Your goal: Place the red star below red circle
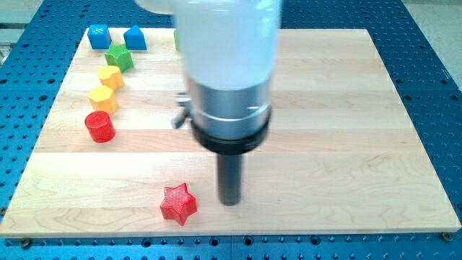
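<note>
The red star [178, 203] lies near the board's bottom edge, left of centre. The red circle [99, 126], a short red cylinder, stands at the view's left, up and to the left of the star. My tip [229, 201] rests on the board just to the right of the red star, with a small gap between them. The arm's white and metal body hides the board's upper middle.
Two yellow blocks [103, 98] [111, 76], a green star [119, 57] and two blue blocks [99, 35] [134, 37] run up the view's left above the red circle. A green block's edge [176, 40] shows beside the arm. The wooden board [346, 144] sits on a blue perforated table.
</note>
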`<state>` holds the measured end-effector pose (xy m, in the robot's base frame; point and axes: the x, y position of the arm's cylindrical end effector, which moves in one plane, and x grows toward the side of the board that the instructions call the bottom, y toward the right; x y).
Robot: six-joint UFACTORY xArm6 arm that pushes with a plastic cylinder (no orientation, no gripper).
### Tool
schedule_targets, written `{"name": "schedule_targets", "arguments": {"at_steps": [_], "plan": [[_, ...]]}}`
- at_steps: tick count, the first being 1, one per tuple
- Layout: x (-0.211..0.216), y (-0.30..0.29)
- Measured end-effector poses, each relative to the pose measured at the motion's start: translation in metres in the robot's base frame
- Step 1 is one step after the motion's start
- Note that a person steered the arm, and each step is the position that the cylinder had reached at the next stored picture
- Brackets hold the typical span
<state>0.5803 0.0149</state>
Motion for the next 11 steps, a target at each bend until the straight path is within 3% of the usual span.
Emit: {"name": "schedule_targets", "arguments": {"at_steps": [2,4,6,8,9,10,11], "plan": [[0.027,-0.114],[0.025,-0.135],[0.018,-0.220],[-0.010,-0.240],[0.036,-0.262],[0.007,-0.306],[-0.021,-0.297]]}}
